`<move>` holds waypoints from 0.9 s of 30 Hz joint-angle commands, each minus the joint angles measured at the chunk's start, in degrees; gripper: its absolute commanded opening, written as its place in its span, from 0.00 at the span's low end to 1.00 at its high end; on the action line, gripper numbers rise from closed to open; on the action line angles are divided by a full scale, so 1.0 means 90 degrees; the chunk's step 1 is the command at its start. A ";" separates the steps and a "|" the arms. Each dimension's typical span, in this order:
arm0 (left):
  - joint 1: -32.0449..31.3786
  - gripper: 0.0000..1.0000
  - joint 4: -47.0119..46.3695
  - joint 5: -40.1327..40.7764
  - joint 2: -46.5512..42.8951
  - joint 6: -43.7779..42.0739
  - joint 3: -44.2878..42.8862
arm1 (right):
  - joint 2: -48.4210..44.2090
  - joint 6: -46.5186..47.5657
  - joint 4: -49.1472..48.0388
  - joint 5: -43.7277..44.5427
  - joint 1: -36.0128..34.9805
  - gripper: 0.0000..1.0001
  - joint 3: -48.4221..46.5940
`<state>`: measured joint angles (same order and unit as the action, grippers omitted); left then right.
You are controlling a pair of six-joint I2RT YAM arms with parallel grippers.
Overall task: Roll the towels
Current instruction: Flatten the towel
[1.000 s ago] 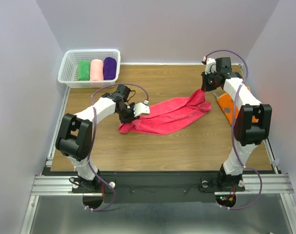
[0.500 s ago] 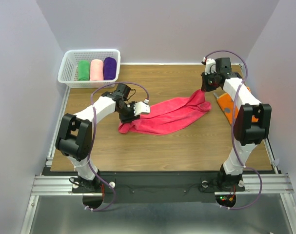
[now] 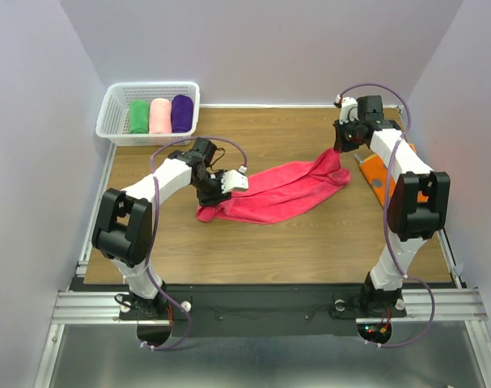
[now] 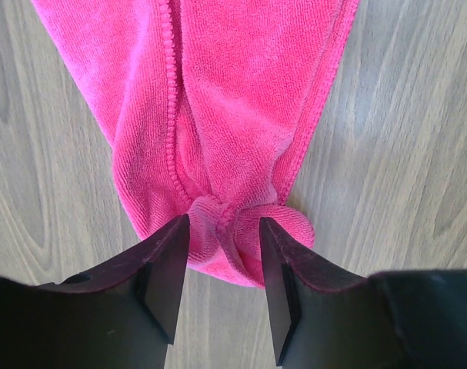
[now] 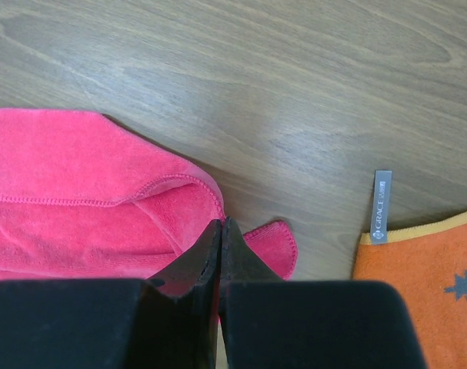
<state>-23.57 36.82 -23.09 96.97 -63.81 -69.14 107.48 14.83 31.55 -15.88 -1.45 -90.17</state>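
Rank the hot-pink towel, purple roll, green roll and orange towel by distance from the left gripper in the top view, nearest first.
1. hot-pink towel: its bunched end lies at the left gripper.
2. purple roll: right side of the basket.
3. green roll: left side of the basket.
4. orange towel: far right of the table.

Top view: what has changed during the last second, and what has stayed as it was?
The left gripper seems to have shifted very slightly left over the pink towel's bunched end. Its fingers stand apart around that end, apparently getting ready to grip it. The right gripper stays shut on the other corner. The pink towel, the orange towel and the rolls in the basket did not move.
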 commanded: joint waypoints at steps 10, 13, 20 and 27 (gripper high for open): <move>-0.0008 0.47 0.0089 -0.0169 0.0212 0.0079 -0.0755 | 0.0021 0.0090 -0.0058 0.0045 0.0035 0.01 -0.0254; -0.0008 0.45 0.0098 -0.0168 0.0348 0.0078 -0.0745 | 0.0021 0.0129 -0.0058 0.0075 0.0044 0.01 -0.0235; -0.0008 0.48 0.0099 -0.0110 0.0359 0.0020 -0.0609 | 0.0059 0.0169 -0.0058 0.0104 0.0044 0.01 -0.0245; -0.0017 0.37 -0.0038 0.0066 0.0368 0.0088 -0.0462 | 0.0079 0.0140 -0.0058 0.0104 0.0035 0.01 -0.0235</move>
<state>-23.55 36.34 -23.03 101.21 -63.26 -73.97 107.74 15.66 31.55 -15.40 -1.45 -90.17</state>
